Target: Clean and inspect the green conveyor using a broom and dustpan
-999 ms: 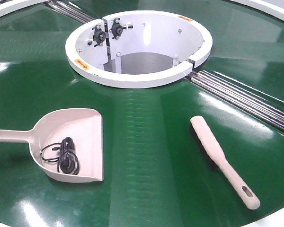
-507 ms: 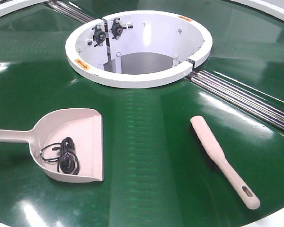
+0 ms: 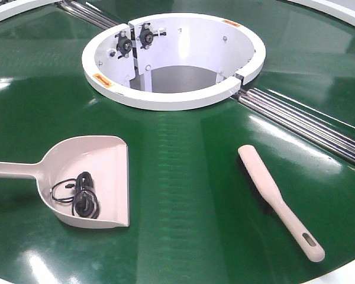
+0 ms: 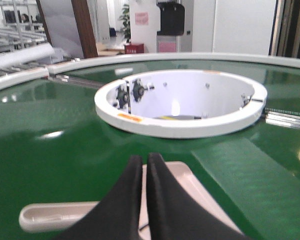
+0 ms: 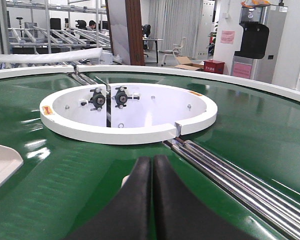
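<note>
Presently the dustpan (image 3: 89, 177) lies flat at the left of the green conveyor (image 3: 183, 195), a coiled black cable (image 3: 80, 194) inside its scoop, and the broom (image 3: 279, 200) lies well apart at the right, handle nearest the camera. The left end effector (image 4: 144, 162) is clenched with nothing between its fingers above the dustpan. The right end effector (image 5: 152, 164) is likewise clenched and empty, facing the white hub (image 5: 127, 117).

One dustpan (image 3: 89, 171), one broom (image 3: 278, 198), one conveyor (image 3: 183, 195)
</note>
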You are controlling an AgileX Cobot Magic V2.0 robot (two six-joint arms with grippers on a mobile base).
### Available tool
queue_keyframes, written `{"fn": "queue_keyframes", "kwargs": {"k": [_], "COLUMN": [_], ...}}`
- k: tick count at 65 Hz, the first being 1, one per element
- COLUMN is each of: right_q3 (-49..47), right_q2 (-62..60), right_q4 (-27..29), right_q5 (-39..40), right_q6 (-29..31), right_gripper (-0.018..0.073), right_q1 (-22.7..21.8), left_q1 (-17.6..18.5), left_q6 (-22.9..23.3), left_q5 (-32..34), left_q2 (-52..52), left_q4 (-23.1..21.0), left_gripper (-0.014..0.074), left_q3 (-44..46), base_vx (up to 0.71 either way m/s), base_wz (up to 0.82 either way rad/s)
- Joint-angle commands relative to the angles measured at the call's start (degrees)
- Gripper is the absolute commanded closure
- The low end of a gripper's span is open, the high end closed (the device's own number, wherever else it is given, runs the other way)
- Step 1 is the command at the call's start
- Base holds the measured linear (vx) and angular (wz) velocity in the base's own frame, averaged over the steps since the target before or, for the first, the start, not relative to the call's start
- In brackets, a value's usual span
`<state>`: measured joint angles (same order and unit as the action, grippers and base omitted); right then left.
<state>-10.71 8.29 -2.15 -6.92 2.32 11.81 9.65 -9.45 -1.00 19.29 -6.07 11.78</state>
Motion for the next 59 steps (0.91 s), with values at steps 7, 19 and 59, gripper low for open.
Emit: {"fn": "queue_keyframes", "kwargs": {"k": [7, 19, 59], "right_q3": [-1.5, -1.5, -1.5], "right_q2": [0.7, 0.7, 0.7], "right_q4": [0.0, 0.0, 0.0], "right_q5": [4.5, 4.5, 4.5], "right_q6": [0.5, 0.5, 0.5], "right_gripper": [0.0568, 0.0568, 0.0568], "right_q1": [-0.2, -0.2, -0.2], "left_q1": [-1.1, -6.6, -7.1], "left_q6": [6.8, 8.5, 9.8], "left_q5": [4.4, -0.3, -1.7], "left_q2": [-7.1, -17.9, -20.8], "left_q4": [4.2, 2.3, 3.3], "left_gripper": [0.0603, 0.0603, 0.0603], "left_q3": [-6.6, -13.9, -14.0], "base_vx": [0.00, 0.00, 0.00], "base_wz": [0.00, 0.00, 0.00]}}
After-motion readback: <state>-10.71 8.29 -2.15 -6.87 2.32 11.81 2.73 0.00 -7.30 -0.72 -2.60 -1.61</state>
